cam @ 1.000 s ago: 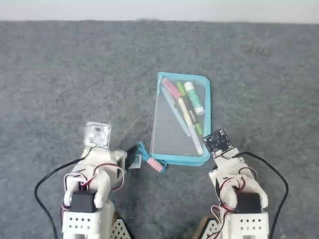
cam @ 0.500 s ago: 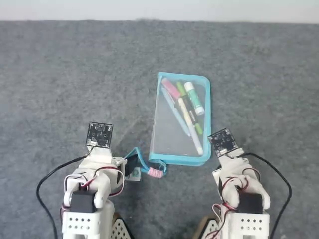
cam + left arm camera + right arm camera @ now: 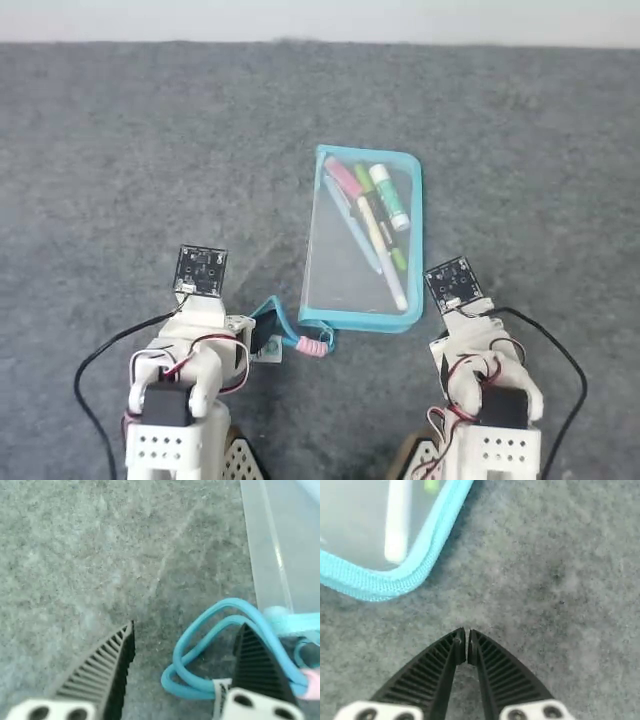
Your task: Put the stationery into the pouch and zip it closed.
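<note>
At the bottom of the high view the two arms sit side by side. The left gripper (image 3: 187,630) has its fingers spread wide and low over the mat (image 3: 120,150). The blue loop (image 3: 215,612) lies between them, against one finger but not pinched. The right gripper (image 3: 466,635) has its fingers pressed together on nothing, just off the pouch's lower right corner and not touching it.

The pouch (image 3: 365,322) lies flat at frame centre with the pens (image 3: 372,215) inside. The loop and a pink bead (image 3: 312,347) trail from its lower left corner. Whether the zip is fully closed I cannot tell.

The main risk is probably the loop. If the left arm lifts or pulls back, the finger against it could snag the cord. That would drag the light pouch across the mat or tug the slider open again, since nothing pins the pouch down. If the fingers close on the slack cord, they may catch only one strand, which could slip out.

There is plenty of room. Bare mat runs left, right and above the pouch, up to the pale strip (image 3: 320,20) along the top edge. The tight spots are the gap between the arms at lower centre and the cables (image 3: 95,365) beside each base.
</note>
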